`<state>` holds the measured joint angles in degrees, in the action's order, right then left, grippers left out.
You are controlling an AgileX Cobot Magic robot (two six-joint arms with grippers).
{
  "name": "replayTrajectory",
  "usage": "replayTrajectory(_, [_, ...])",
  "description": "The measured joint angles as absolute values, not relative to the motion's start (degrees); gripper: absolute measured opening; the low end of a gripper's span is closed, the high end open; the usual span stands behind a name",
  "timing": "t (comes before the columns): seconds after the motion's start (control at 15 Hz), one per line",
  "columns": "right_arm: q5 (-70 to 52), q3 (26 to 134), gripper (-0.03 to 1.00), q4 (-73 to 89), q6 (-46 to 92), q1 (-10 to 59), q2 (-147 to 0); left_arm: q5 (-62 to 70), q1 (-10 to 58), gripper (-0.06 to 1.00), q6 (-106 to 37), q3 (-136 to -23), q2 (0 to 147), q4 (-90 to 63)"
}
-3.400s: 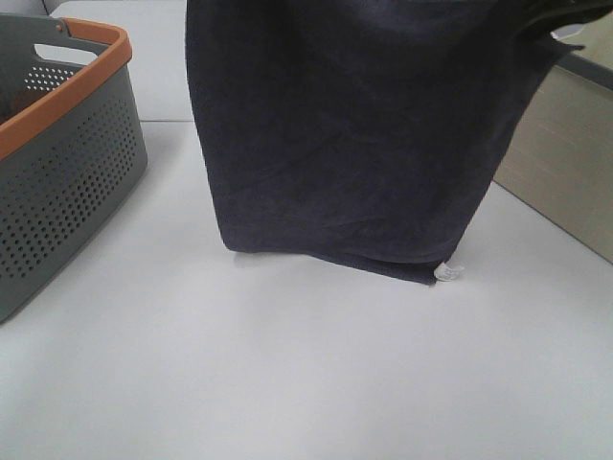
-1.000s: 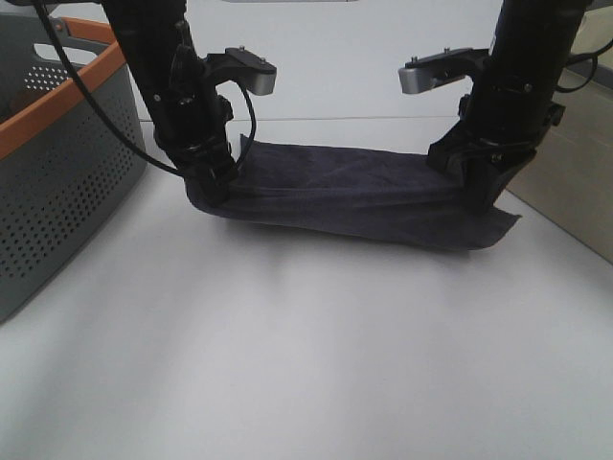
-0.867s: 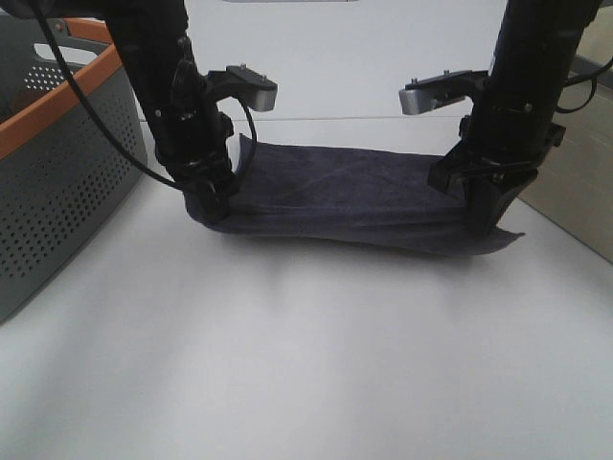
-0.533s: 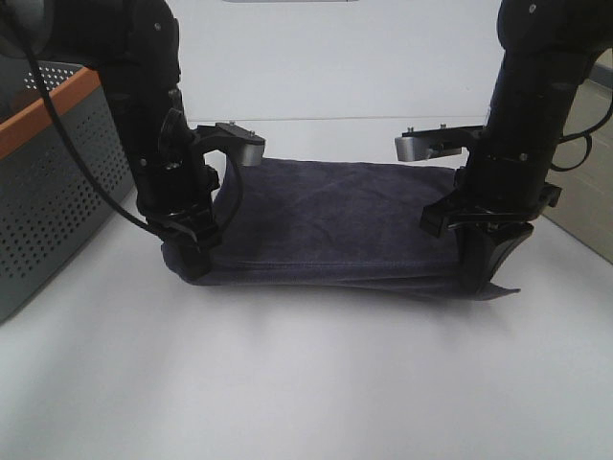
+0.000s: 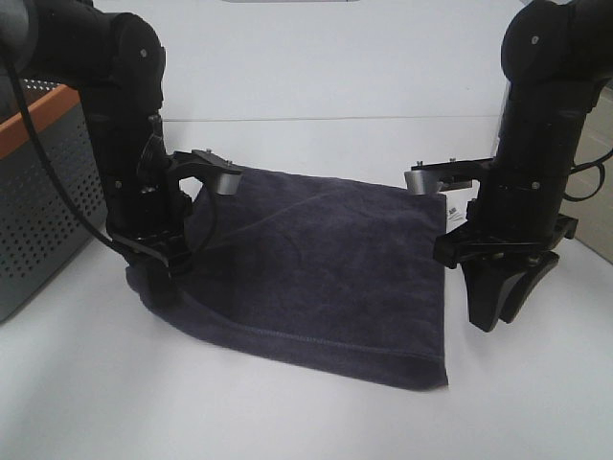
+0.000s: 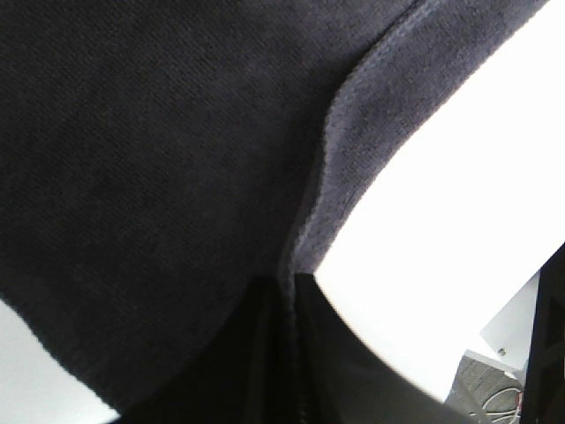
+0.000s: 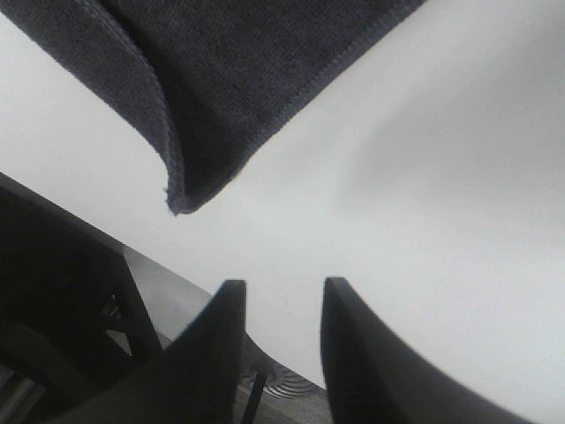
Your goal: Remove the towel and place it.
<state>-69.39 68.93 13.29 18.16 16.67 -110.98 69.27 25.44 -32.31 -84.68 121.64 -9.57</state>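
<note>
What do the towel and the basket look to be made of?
Towel: soft woven cloth, likely terry or microfibre, matte dark purple-grey; it shows fuzzy nap, wrinkles and a stitched hem. Basket: probably moulded plastic, grey with an orange rim; its stiff wall has even rows of small holes.

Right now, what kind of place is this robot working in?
Probably a lab bench set up for laundry handling: a plain white table, a perforated grey laundry basket with an orange rim, and a dark towel spread between two arms.
</note>
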Motion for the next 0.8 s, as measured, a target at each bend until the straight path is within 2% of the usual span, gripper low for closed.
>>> replayTrajectory(0.13, [-69.4,68.9,0.47,14.0,15.2,16.7,-111.0,69.3,25.4,0.39,-30.3,-84.7,121.6,-10.3])
replayTrajectory(0.27, [-69.4,68.9,0.56,14.2,11.5,16.7,-111.0,69.3,25.4,0.63,-28.2,-84.7,121.6,-10.5])
replayTrajectory(0.4, [-69.4,68.9,0.58,14.2,8.4,16.7,-111.0,69.4,25.4,0.71,-27.4,-84.7,121.6,-10.5])
replayTrajectory(0.53, [-69.4,68.9,0.59,14.2,6.6,16.7,-110.4,69.4,25.4,0.72,-26.2,-85.6,121.6,-10.5])
replayTrajectory(0.8, [-69.4,72.9,0.59,12.8,2.8,16.7,-102.7,69.4,25.4,0.78,-16.4,-94.4,118.3,-9.9])
